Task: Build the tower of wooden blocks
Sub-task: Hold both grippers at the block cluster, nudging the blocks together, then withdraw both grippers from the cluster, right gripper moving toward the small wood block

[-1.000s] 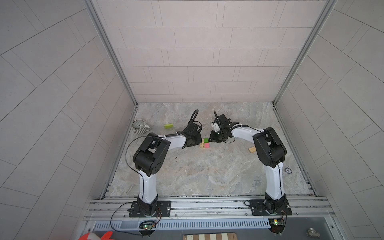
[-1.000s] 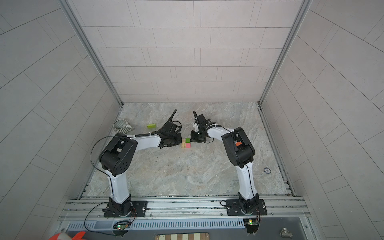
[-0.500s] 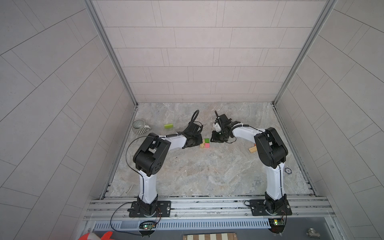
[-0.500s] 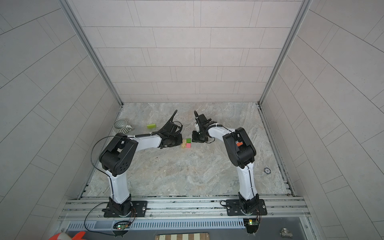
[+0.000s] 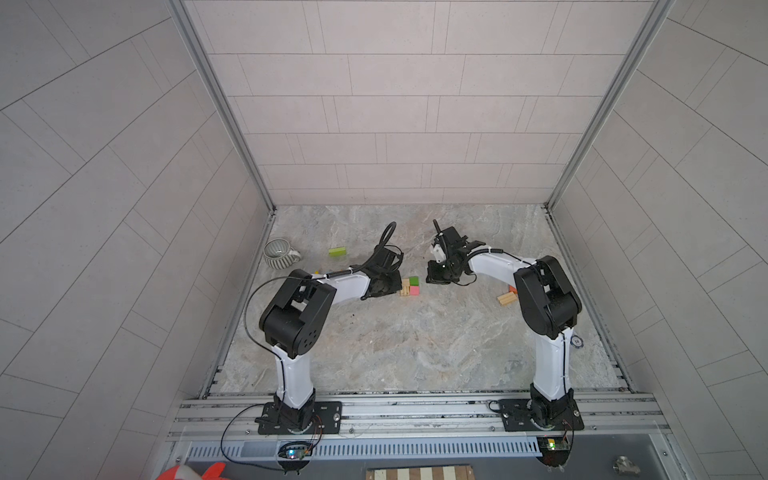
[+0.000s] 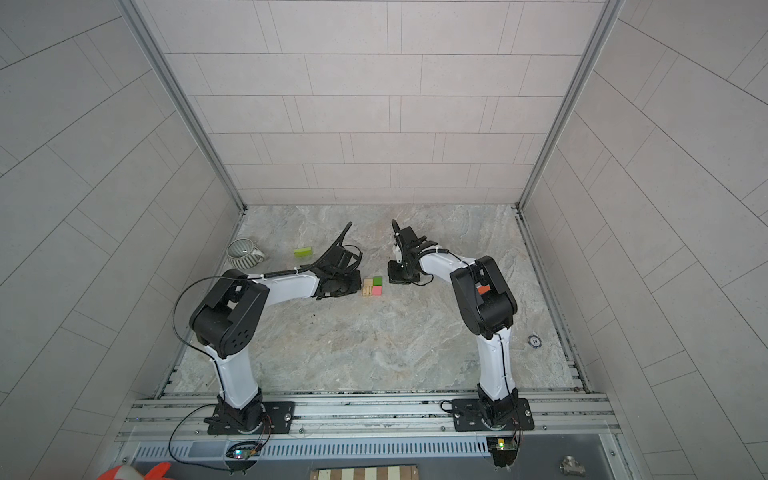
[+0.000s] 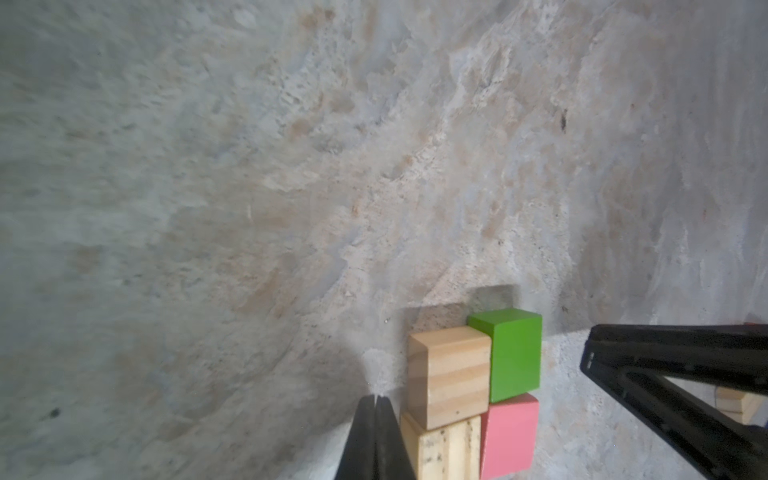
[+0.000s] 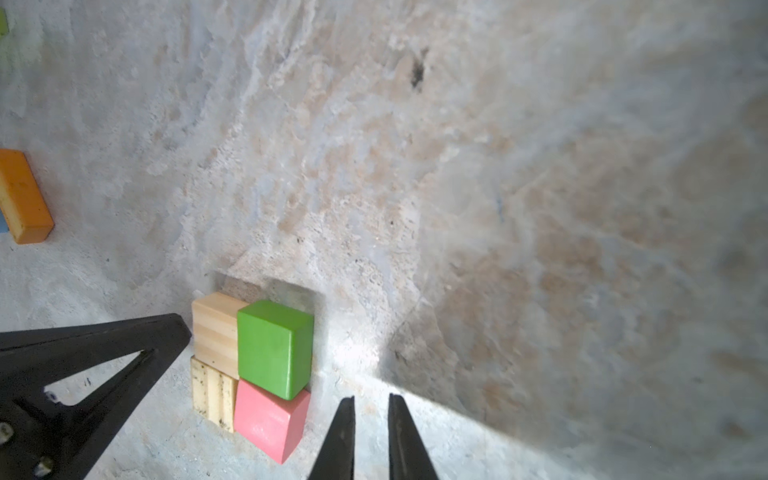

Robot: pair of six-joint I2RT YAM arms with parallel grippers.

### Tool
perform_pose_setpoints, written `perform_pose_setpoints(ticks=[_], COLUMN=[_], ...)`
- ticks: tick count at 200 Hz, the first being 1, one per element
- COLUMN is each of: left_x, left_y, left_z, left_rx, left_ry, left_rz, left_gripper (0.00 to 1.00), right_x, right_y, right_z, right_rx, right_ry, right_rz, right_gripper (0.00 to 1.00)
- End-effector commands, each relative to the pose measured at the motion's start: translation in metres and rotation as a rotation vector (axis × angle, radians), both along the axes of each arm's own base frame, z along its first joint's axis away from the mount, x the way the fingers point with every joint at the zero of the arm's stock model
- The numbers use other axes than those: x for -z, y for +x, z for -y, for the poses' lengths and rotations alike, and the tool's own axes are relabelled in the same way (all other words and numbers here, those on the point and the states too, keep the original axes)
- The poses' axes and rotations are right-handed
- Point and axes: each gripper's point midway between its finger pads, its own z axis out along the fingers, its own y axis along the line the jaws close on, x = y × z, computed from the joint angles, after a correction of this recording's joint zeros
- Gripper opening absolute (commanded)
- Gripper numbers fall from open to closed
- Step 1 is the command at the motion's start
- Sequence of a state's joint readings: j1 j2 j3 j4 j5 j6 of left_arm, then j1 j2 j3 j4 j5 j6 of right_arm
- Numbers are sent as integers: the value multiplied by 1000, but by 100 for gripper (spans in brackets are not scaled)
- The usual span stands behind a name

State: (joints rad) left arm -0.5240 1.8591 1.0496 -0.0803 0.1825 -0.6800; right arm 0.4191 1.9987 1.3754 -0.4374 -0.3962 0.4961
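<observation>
Moved since a second ago: right claw (image 8: 371, 397), drawn back off the blocks toward its own side, so the green block (image 8: 274, 349) now shows clear; left claw (image 7: 376, 399) and all else unchanged. Item, wood block tower (image 5: 410, 286): mid-desk, between the two claws, four small cubes packed face to face. Green sits over or just beyond a pink block (image 8: 270, 419), and a plain tan block (image 7: 449, 374) is likewise paired with a speckled tan block (image 7: 440, 449). From where I stand it reads as two columns two high, though I cannot rule out a flat square. Pink sits slightly skewed against green. Left claw: fingers pressed together, empty, tip just beside the tan pair, contact uncertain. Right claw: fingers a sliver apart, nothing between them, near the pink block but not touching. Spares on the desk (image 5: 415, 353): orange block (image 8: 23, 195), lime slab (image 5: 337, 251), tan piece (image 5: 508, 298) by the right arm. Also a ribbed mug (image 5: 279, 253), not part of the job. Handling, by my estimate: light, rigid, unglued; painted faces probably slick, so any sideways brush would shift the lot. Best taken from above across two opposite flat faces, mid-height; the orange one across its narrow width.
</observation>
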Motion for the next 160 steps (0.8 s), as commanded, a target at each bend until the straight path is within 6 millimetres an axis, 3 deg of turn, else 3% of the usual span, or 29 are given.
perform_pose_setpoints(ticks=[1,13,30,50,95,126,160], left_x=[-17,-25,-39,-53,-70,-69,-55], left_y=[-5,-7,-11,-19,-46,-64,-79], left_z=[-8,-12,-19,-26,-44,-53,-58], left_rx=[0,0,-5,-12,-23,-21,0], left_ry=[12,17,29,33,31,18,26], left_rz=[35,54,83,113,180,195,164], left_gripper=[0,1,11,38,82,91,95], right_x=[-20,-29,-42,-53,-54,-54,-50], right_y=[-6,-10,-15,-24,-53,-79,-96], right_z=[15,23,39,66,146,196,221], right_rx=[11,21,52,110,362,558,660], right_ry=[-37,-60,-104,-164,-190,-221,-257], right_rz=[33,51,72,80,31,34,39], right_gripper=[19,24,31,38,58,65,67])
